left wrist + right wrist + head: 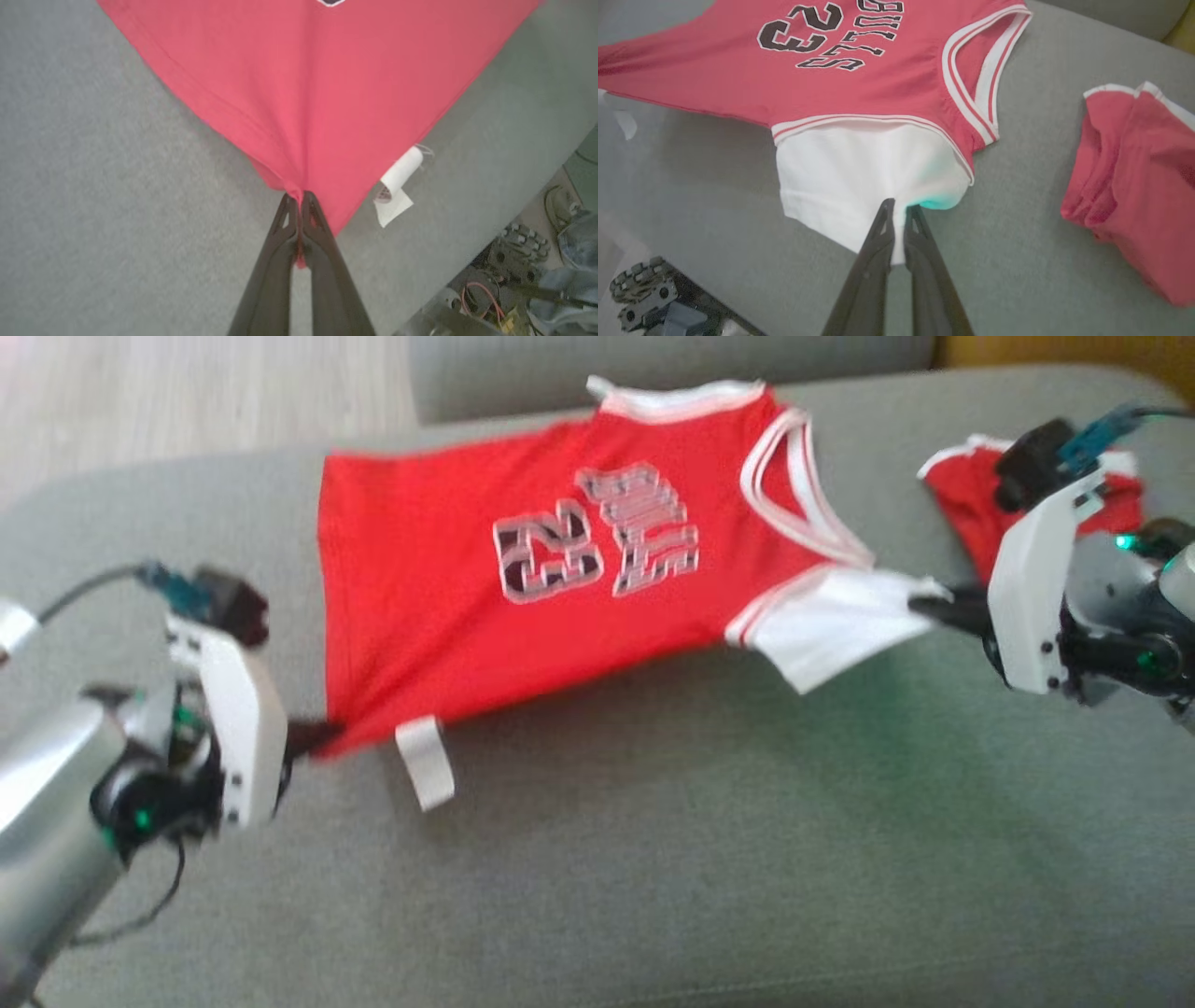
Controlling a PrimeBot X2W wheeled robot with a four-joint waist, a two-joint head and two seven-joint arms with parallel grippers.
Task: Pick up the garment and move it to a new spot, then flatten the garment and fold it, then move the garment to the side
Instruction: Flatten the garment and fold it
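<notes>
The garment [523, 569] is a red jersey with white trim, a printed number and white sleeves, stretched out across a grey cushion [653, 849]. My left gripper [313, 737] is shut on its red bottom corner, seen in the left wrist view with the cloth [317, 102] pinched between the tips [297, 198]. My right gripper [924, 607] is shut on the white sleeve [831, 621]; the right wrist view shows the tips [896, 207] pinching the sleeve [850, 182]. A white tag [425, 761] hangs off the hem.
A second red piece of clothing [971, 495] lies bunched at the right, behind my right arm; the right wrist view has this red bundle [1134, 182] at its right edge. A grey backrest [653, 364] and wooden floor [187, 392] lie beyond the cushion.
</notes>
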